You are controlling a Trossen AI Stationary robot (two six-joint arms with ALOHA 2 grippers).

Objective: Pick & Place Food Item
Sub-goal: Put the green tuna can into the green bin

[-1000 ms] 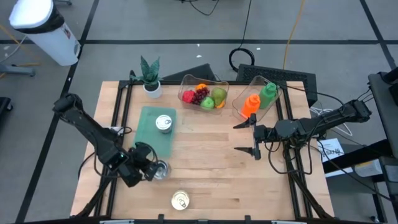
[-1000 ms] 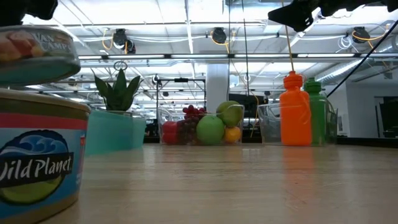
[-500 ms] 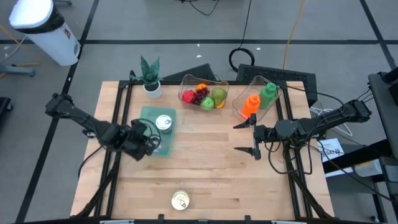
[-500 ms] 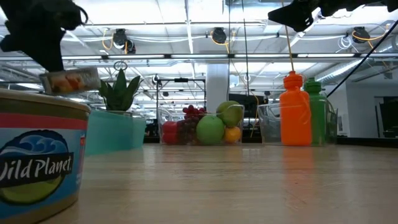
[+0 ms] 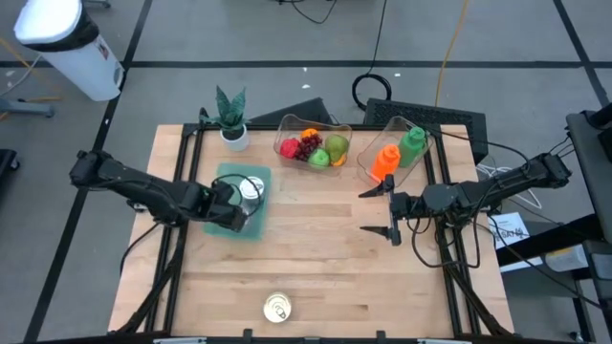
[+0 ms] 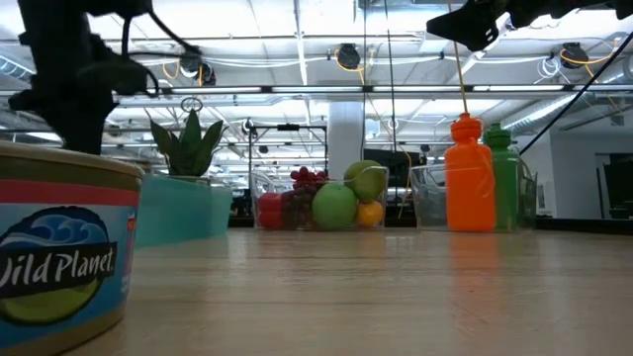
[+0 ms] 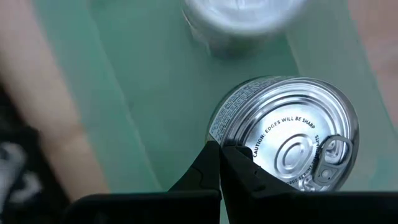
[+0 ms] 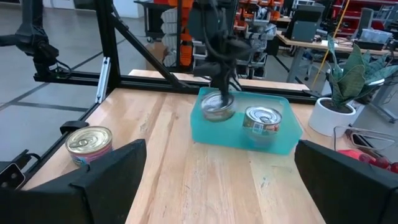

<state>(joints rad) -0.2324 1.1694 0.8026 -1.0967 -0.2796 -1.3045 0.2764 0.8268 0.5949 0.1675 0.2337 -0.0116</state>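
Wooden counter (image 5: 316, 258): the left gripper (image 5: 236, 203), fingers closed on a small can (image 8: 218, 106), has carried it from seven o'clock onto the teal tray (image 5: 228, 225); the right gripper (image 5: 382, 210) waits, fingers spread.

The table (image 5: 316, 258) at the frame's centre was pale, matt planked wood. The tray (image 8: 273, 140) was smooth teal plastic. The can (image 7: 292, 140) had a shiny, ribbed metal lid. At upper right, the bottles (image 6: 471, 178) looked glossy plastic.
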